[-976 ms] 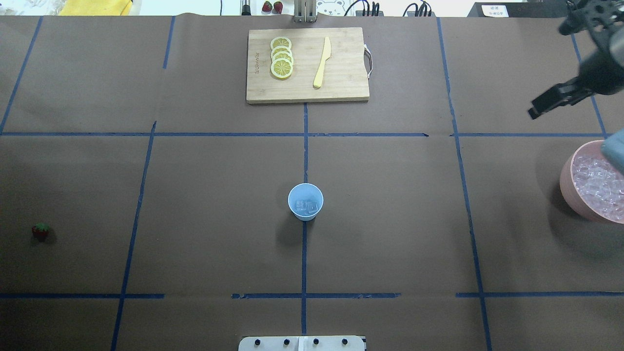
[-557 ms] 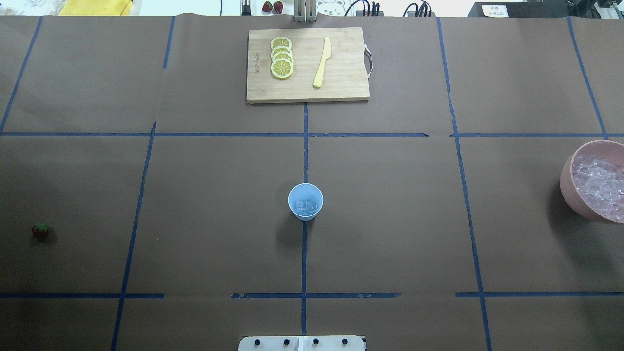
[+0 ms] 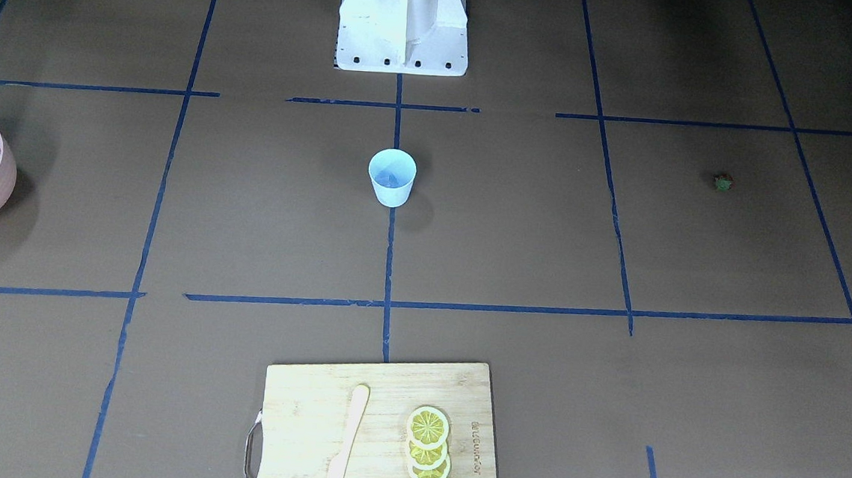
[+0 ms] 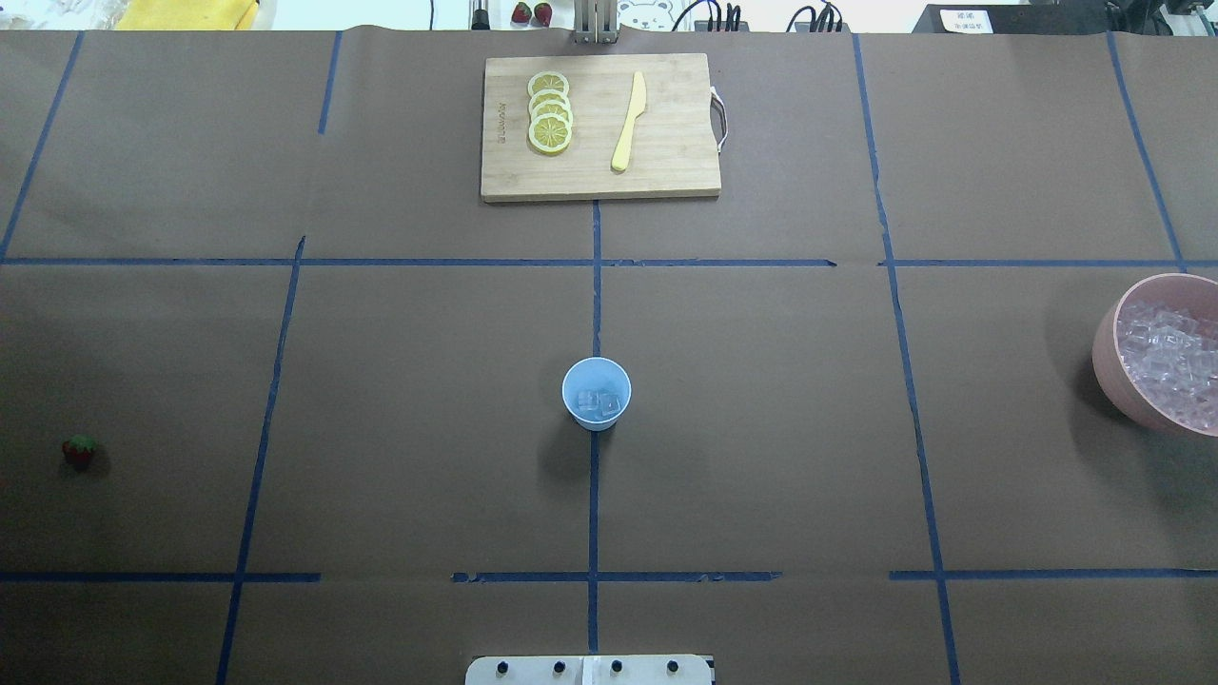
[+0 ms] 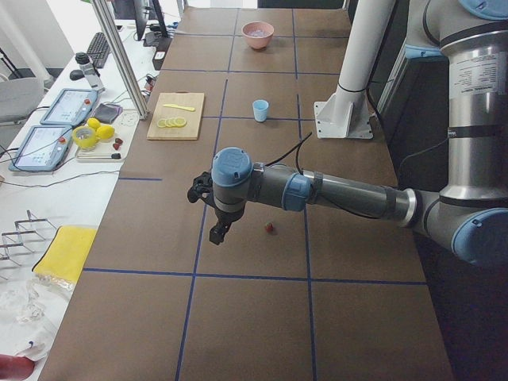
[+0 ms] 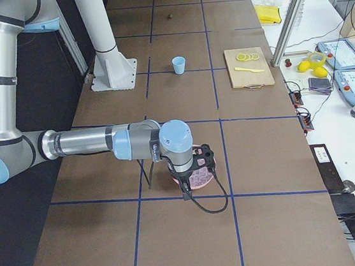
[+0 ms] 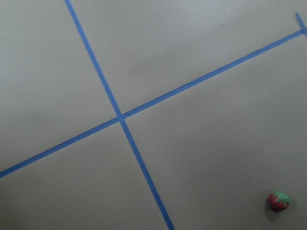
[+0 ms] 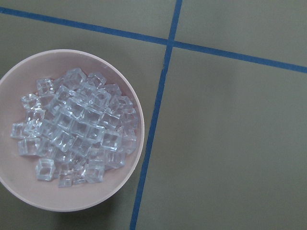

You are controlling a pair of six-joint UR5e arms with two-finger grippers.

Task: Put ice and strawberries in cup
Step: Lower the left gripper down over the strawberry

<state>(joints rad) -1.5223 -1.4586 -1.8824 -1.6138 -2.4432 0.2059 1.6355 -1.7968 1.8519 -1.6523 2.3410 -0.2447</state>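
At the far left we find one strawberry [image 4: 80, 450] lying alone on the table [image 4: 428, 333], well apart from everything else. Its green cap faces the far side in the overhead view, and its red body faces the robot. It is too small for us to judge its long axis. In the side view from the robot's left, the left tool [image 5: 217, 232] hangs above the table near the strawberry without touching it, and we cannot tell whether its jaws are parted or closed. At the middle stands one cup [image 4: 597, 393], upright on the centre tape line, long axis vertical, with its mouth up and the narrower base down. It holds ice [image 4: 603, 403]: we can make out two cubes, and cannot say whether there are more. Beyond the cup, toward the far edge, lies one cutting board [image 4: 666, 143] with its long side across the table and its handle to the right. On it are four lemon slices [image 4: 550, 112] overlapping in a row, and just to their right one yellow knife [image 4: 629, 122], tip pointing away from the robot. At the far right sits one pink bowl [image 4: 1109, 366], cut by the edge of the view, with a heap of ice [image 4: 1166, 366] too many to count. The right tool [image 6: 201, 158] hangs over this bowl in the side view from the robot's right. There too we cannot tell how its jaws stand.
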